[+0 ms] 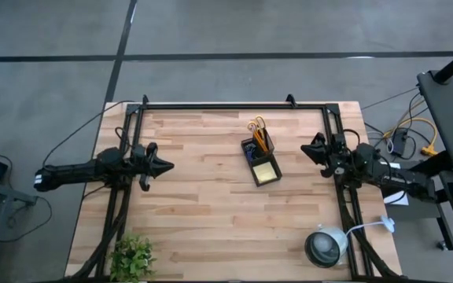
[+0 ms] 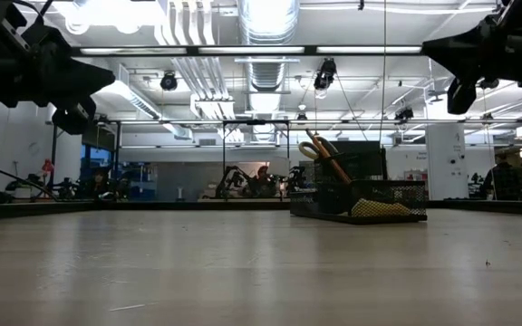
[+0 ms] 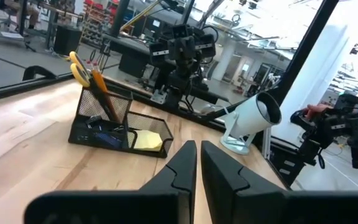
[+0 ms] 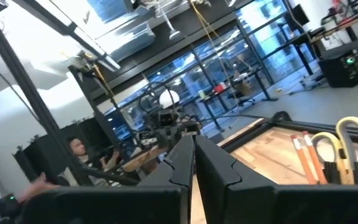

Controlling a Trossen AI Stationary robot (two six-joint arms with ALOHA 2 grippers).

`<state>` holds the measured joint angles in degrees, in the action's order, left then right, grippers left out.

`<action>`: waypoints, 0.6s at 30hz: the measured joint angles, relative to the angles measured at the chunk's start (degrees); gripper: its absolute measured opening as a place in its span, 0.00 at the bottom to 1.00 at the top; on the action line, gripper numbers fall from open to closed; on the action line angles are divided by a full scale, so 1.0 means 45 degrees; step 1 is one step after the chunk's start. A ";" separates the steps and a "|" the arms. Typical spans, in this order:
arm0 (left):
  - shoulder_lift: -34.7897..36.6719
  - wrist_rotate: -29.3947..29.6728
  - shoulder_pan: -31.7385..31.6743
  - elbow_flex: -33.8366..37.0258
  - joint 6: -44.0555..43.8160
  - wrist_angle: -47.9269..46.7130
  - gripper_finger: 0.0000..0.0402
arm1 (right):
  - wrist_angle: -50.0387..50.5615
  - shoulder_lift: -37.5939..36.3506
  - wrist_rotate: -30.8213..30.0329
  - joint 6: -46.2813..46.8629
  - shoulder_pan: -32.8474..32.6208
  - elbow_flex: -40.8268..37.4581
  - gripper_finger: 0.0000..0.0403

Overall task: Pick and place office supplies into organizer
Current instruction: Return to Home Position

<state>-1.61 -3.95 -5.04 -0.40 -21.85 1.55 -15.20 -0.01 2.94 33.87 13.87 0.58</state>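
High view shows the left pincer (image 1: 167, 166) and right pincer (image 1: 306, 149), both pressed together, flanking the organizer (image 1: 252, 169).

The organizer (image 1: 262, 165) stands right of the middle of the tabletop (image 1: 203, 204), toward the edge that carries the black frame rail (image 1: 219, 105). Scissors (image 1: 256, 124) and pencils (image 1: 263, 141) stick up above it. On the opposite edge, a plant (image 1: 132, 255) fills the left corner and a lamp (image 1: 325, 246) the right. The left gripper (image 1: 163, 167) hangs over the left edge and the right gripper (image 1: 311, 149) over the right, both raised. The bare wood between them lies open.
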 joint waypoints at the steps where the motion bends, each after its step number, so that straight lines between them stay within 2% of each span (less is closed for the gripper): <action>1: 0.0000 -0.0007 -0.0003 0.0000 0.0000 0.0044 0.02 | 0.0000 0.0000 0.0009 0.0000 -0.0042 0.0000 0.02; 18: -0.0658 -0.0037 -0.0003 0.0015 0.0005 0.0314 0.02 | -0.0001 0.0000 -0.0010 -0.0004 -0.0536 -0.0005 0.02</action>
<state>-4.57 -4.12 -5.06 -0.34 -21.82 2.96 -15.21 -0.01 2.89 33.85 11.45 0.56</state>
